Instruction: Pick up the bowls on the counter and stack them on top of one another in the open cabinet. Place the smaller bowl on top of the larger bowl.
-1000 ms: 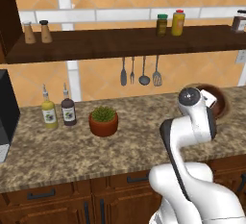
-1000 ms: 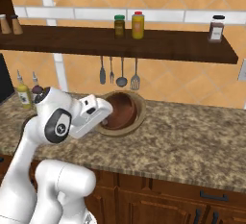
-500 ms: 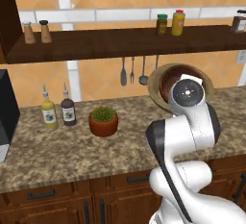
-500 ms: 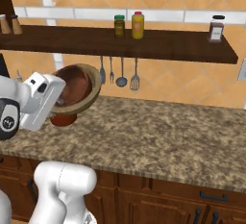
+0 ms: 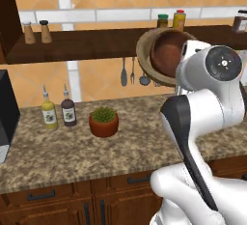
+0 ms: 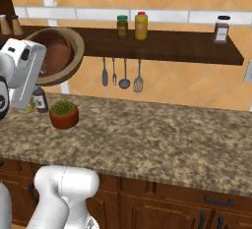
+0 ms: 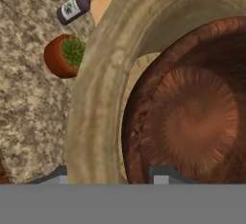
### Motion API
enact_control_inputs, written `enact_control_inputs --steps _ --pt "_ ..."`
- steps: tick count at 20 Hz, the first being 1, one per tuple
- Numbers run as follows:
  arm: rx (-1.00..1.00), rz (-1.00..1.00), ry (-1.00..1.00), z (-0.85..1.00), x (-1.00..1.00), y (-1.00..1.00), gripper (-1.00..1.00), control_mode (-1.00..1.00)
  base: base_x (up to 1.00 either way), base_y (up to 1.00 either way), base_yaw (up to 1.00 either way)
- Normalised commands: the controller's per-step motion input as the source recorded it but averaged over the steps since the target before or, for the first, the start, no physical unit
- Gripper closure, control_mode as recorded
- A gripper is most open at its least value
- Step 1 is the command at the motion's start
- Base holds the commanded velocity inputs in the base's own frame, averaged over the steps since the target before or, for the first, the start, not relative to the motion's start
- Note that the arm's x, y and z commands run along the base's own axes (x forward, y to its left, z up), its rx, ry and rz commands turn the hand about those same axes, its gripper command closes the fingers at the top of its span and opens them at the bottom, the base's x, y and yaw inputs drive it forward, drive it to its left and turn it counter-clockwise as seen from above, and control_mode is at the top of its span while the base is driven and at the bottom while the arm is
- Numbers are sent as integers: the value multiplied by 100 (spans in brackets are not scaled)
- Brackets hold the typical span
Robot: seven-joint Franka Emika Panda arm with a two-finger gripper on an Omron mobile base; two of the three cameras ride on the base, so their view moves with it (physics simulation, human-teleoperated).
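I read the bench [image 6: 162,139] as one long speckled granite top running the full width of both base views, and above it one open cabinet [image 6: 187,46], a doorless dark shelf along the wall. The larger bowl [image 5: 144,57] is raised off the bench, tilted steeply on edge at shelf height in front of the cabinet's middle span, with the smaller bowl [image 5: 166,52] apparently nested inside it; in the hand view the dark reddish bowl sits within the tan rim. The gripper [image 7: 110,177] appears to straddle the wide bowl's rim, one of its fingers [image 7: 163,174] inside the wall and the other outside, so I judge it clamped on that rim, though the contact itself is cut off at the bottom edge. I expect both bowls to be stiff, fairly light and smooth; the inner one is pinched together with the larger bowl's wall between the fingers, so I would level the pair before setting down and keep the hold on the rim wall. Count: two bowls, one terracotta plant pot [image 5: 103,121] toward the bench's left half, two bottles [image 5: 58,113] near its back edge, four hanging utensils [image 6: 121,73] under the cabinet, and five jars on the shelf.
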Motion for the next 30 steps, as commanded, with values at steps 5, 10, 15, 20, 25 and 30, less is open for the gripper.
enact_control_inputs --steps 5,10,15,20,25,30 --pt "1 15 1 100 88 15 100 -100 0 0 0" --pt "-7 6 8 33 89 30 100 -100 0 0 0" --pt "-13 0 2 -35 60 16 100 -100 0 0 0" --pt "0 0 1 0 84 0 100 -100 0 0 0" --pt "-1 0 13 -28 96 0 100 -100 0 0 0" --pt "0 0 9 -4 100 0 100 -100 0 0 0"
